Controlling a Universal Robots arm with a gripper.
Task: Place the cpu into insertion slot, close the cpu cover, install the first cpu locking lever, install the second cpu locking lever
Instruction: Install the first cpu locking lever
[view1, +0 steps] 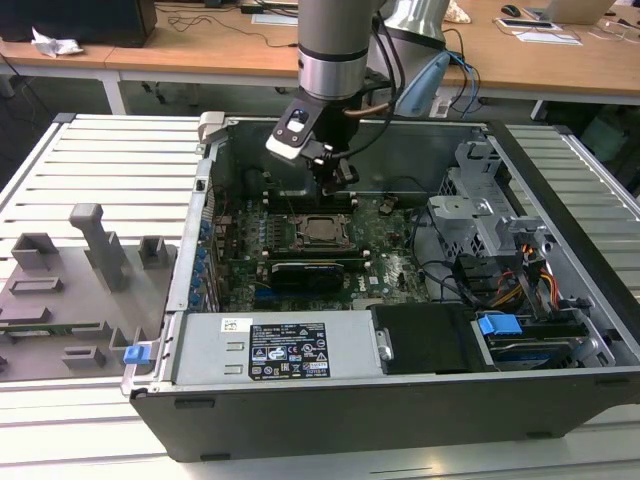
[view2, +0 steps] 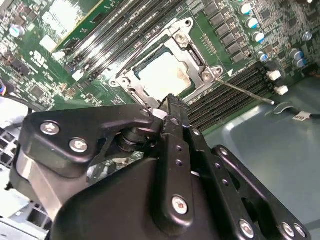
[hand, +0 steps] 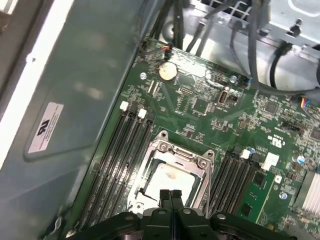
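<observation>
probably a lab: wooden desks (view1: 190, 48), slatted workbench (view1: 110, 165)

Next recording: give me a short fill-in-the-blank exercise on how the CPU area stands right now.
1. The cpu lies in the insertion ___.
2. The cpu cover is ___ over it.
3. The end effector hangs above the cpu, its fingers pressed ___.
Missing words: slot; closed; together.
</observation>
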